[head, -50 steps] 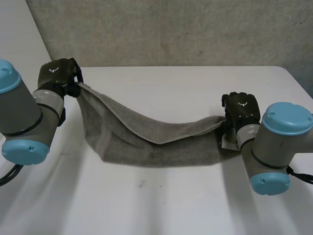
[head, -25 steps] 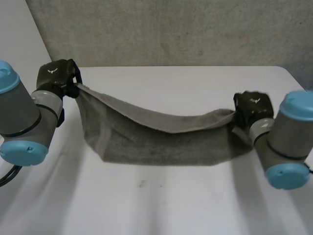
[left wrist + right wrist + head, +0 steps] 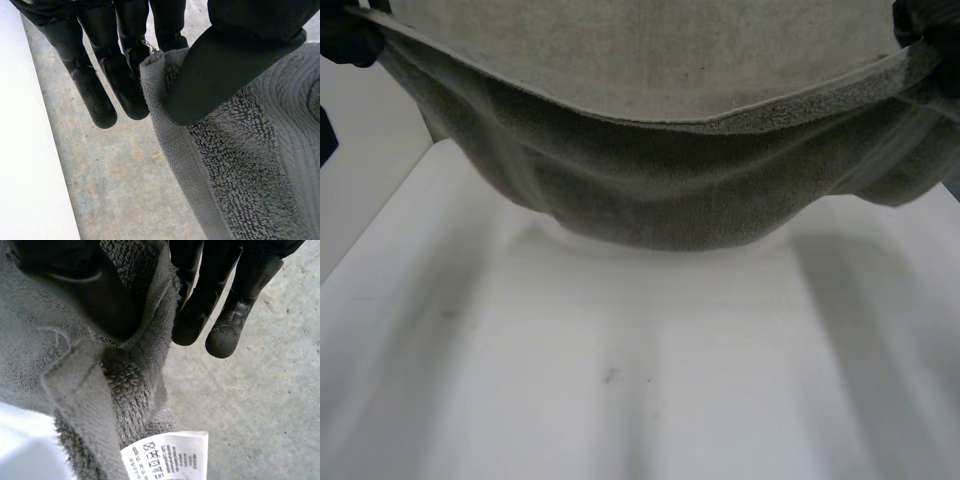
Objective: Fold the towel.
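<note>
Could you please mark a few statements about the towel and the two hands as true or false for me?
1. The towel hangs between the left hand and the right hand, sagging in its middle. True.
2. The left hand is open and clear of the towel. False: its thumb pinches a towel corner against its fingers.
3. A white care label shows on the towel beside the right hand. True.
4. The towel is red. False: it is grey.
</note>
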Controlling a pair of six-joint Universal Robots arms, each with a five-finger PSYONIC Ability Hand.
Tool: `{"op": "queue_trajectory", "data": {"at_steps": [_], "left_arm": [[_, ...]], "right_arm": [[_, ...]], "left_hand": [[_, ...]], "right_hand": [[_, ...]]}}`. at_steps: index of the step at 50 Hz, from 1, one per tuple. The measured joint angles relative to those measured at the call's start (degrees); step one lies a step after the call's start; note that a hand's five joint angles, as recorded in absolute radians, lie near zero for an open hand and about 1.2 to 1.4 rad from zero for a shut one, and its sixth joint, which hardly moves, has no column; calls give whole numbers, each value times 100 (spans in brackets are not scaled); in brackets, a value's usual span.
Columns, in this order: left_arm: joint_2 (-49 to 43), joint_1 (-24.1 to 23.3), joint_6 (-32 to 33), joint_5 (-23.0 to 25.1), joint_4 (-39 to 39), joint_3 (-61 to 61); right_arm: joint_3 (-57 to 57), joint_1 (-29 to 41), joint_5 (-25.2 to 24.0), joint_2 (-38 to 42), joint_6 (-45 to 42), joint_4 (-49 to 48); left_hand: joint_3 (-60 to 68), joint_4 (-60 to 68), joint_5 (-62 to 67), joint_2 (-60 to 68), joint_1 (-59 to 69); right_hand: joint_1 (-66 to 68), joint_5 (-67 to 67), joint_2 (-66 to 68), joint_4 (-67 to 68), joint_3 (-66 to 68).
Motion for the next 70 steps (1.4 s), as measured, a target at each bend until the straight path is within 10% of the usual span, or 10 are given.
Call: {"op": "queue_trajectory", "data": {"at_steps": [15,30,39,47,61,70], "left_arm": [[-882,8,87,335,-449,109],[-3814,-175,760,252,-336,3245],[-3773,-172,502,160,-102,4502],[-3107,-58,254,2,-3,3041],[-2870,268,318,313,926,-620],[-2906,264,323,410,1191,-1045]], "right_arm": [[-265,-662,-1458,751,-153,988],[-2090,100,-684,3179,-735,-396],[-2827,273,-533,3130,-234,-1871],[-1746,227,-1066,2659,-218,-1696],[1289,160,-1459,3147,-2605,-1061],[1951,82,-1404,3314,-1894,-2022]], "left_hand": [[0,0,0,0,0],[3,1,0,1,0],[3,1,0,0,0],[3,1,0,1,0],[3,2,0,1,0],[3,2,0,1,0]], "right_hand": [[1,10,0,0,0],[4,10,0,0,0],[4,13,0,0,0],[6,36,0,0,0],[5,22,0,-3,0],[-3721,-3935,-3713,-3840,-3816]]}}
